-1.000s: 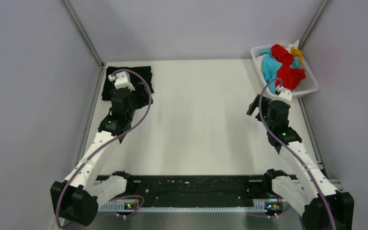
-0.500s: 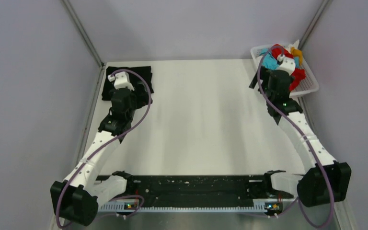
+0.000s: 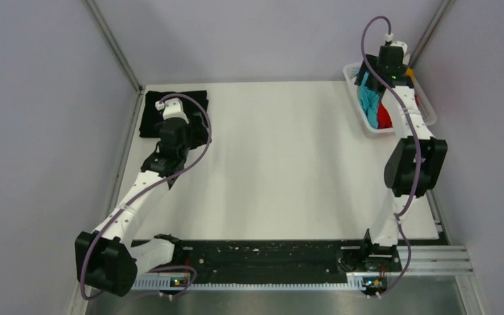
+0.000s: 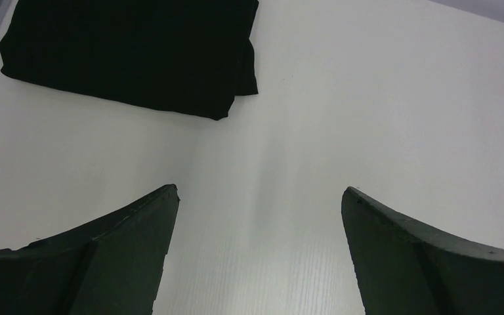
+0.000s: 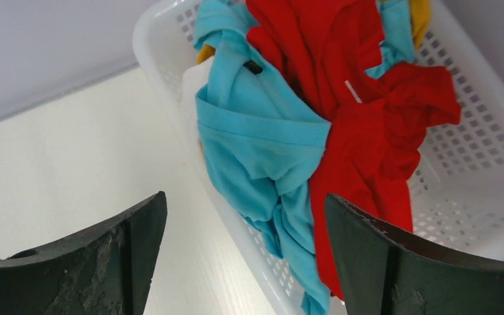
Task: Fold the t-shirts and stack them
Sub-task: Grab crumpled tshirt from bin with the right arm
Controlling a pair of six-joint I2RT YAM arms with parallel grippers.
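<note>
Over at the far right corner of the white desk (image 3: pixel 275 157), the right claw (image 5: pixel 241 203) is now hanging above the white plastic lattice basket (image 5: pixel 485 118), having swung out there from beside it a moment ago. Its jaws are standing wide with nothing between them, pointing down at the crumpled turquoise blue t-shirt (image 5: pixel 256 144) and the red t-shirt (image 5: pixel 367 131) tangled against it, while a scrap of the mustard yellow t-shirt (image 5: pixel 421 10) is peeking out at the basket's far rim. Across the desk the left claw (image 4: pixel 259 193) is hovering, spread wide and empty, just short of the black t-shirt (image 4: pixel 131 52), which is lying folded flat at the far left corner; that arm has barely shifted. To my eye one shirt is done and the right arm is reaching for the next, probably the turquoise one.
</note>
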